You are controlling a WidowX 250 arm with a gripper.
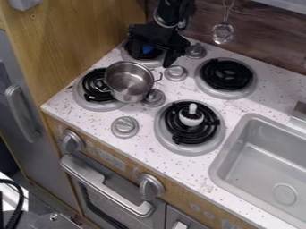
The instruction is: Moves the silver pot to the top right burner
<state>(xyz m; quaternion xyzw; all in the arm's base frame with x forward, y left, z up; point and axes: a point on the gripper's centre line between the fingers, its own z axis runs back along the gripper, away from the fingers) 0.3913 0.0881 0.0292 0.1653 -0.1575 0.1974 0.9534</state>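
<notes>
The silver pot (128,82) is upright at the left of the stovetop, overlapping the right side of the lower left burner (90,100), with small handles on opposite sides. Behind it, the black gripper (150,56) hangs over the upper left burner, apart from the pot, its fingers spread open. A small blue patch (147,48) shows between them; I cannot tell what it belongs to. The top right burner (226,74) has a black coil with nothing on it.
A white object with a knob-like top (191,117) stands on the lower right burner (190,148). Grey knobs, one of them (176,73) right of the pot, rise between the burners. A sink (218,167) is at the right; a wooden panel (78,40) borders the left.
</notes>
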